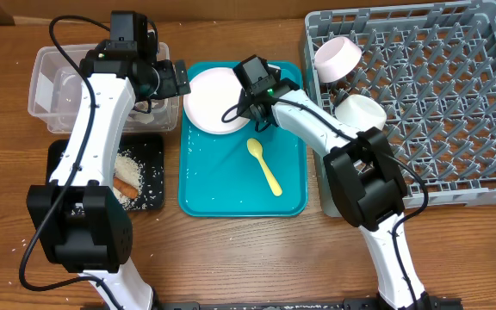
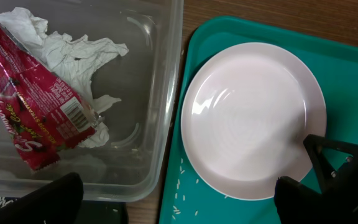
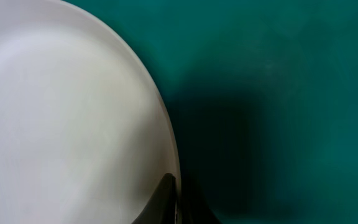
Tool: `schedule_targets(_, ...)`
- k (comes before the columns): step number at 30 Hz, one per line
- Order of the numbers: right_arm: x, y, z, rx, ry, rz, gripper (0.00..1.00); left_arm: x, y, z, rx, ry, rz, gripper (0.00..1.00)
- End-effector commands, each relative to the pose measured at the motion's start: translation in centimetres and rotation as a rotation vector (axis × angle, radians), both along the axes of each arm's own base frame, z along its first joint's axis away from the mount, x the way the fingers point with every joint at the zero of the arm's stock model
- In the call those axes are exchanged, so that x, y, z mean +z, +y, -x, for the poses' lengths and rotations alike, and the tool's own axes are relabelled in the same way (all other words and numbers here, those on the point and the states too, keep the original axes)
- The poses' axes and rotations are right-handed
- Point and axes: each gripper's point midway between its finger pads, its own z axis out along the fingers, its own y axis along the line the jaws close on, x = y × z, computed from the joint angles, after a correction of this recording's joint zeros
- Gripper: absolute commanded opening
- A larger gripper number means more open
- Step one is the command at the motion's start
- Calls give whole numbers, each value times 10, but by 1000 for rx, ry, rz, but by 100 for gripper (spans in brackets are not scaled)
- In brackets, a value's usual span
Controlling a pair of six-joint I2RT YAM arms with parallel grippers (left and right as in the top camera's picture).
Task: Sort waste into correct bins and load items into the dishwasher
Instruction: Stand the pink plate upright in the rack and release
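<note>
Nearest on the bench, rice grains (image 1: pixel 149 172) and brown stick (image 1: pixel 126 184) in black tray (image 1: pixel 58 157). Beyond, yellow spoon (image 1: pixel 265 167) on teal tray (image 1: pixel 222 185). Farther on same tray, plate (image 1: pixel 212 99), with right gripper (image 1: pixel 252 110) at its rim, grip impossible to tell. Left gripper (image 1: pixel 177 79) spread wide and empty, over the edge between plate and clear tub (image 1: pixel 46 95) holding red wrapper (image 2: pixel 33 102).

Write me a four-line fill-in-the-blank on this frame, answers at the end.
1. The wrapper in the tub is coloured ____.
2. The plate rests on a tray coloured ____.
3. The spoon lies on the same tray as the ____.
4. The rice lies in a bin coloured ____.
Answers: red; teal; plate; black.
</note>
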Motion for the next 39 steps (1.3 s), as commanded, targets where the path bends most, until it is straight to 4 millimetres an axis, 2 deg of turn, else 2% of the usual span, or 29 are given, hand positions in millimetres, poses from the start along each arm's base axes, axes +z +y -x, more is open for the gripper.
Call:
schedule_targets(1, 1, -8, 3, -1, 24, 15, 4, 10, 4, -6, 5, -28, -11, 100)
schedule_targets(3, 23, -13, 1, -6, 0, 4, 4, 10, 4, -6, 5, -28, -11, 100)
schedule_targets(6, 73, -26, -5, 33, -73, 3, 4, 10, 4, -6, 5, -28, -11, 100)
schedule_targets(10, 152, -59, -5, 24, -197, 32, 4, 10, 4, -6, 5, -28, -11, 100)
schedule_targets(12, 203, -85, -1, 3, -289, 70, 4, 10, 4, -6, 5, -28, -11, 100)
schedule_targets(14, 253, -133, 9, -123, -389, 192, 4, 10, 4, -6, 5, -29, -11, 100)
schedule_targets(17, 310, -206, 31, -353, -512, 438, 4, 10, 4, -6, 5, -29, -11, 100)
schedule_targets(18, 327, -231, 41, -438, -544, 537, 4, 10, 4, -6, 5, -28, -11, 100)
schedule_targets(20, 343, -259, 54, -527, -561, 681, 4, 10, 4, -6, 5, -28, -11, 100)
schedule_targets(23, 351, -282, 64, -606, -560, 805, 4, 10, 4, -6, 5, -28, -11, 100)
schedule_targets(27, 337, -307, 60, -677, -543, 850, 4, 10, 4, -6, 5, -28, -11, 100)
schedule_targets(30, 317, -334, 58, -752, -529, 885, 4, 10, 4, -6, 5, -28, -11, 100)
schedule_targets(31, 297, -358, 57, -813, -515, 901, 4, 10, 4, -6, 5, -29, -11, 100)
schedule_targets(32, 283, -373, 58, -851, -512, 906, 4, 10, 4, -6, 5, -28, -11, 100)
schedule_targets(34, 269, -383, 57, -863, -504, 914, 4, 10, 4, -6, 5, -28, -11, 100)
schedule_targets(37, 241, -383, 46, -747, -465, 913, 4, 10, 4, -6, 5, -28, -11, 100)
schedule_targets(39, 228, -385, 44, -738, -466, 906, 4, 10, 4, -6, 5, -28, -11, 100)
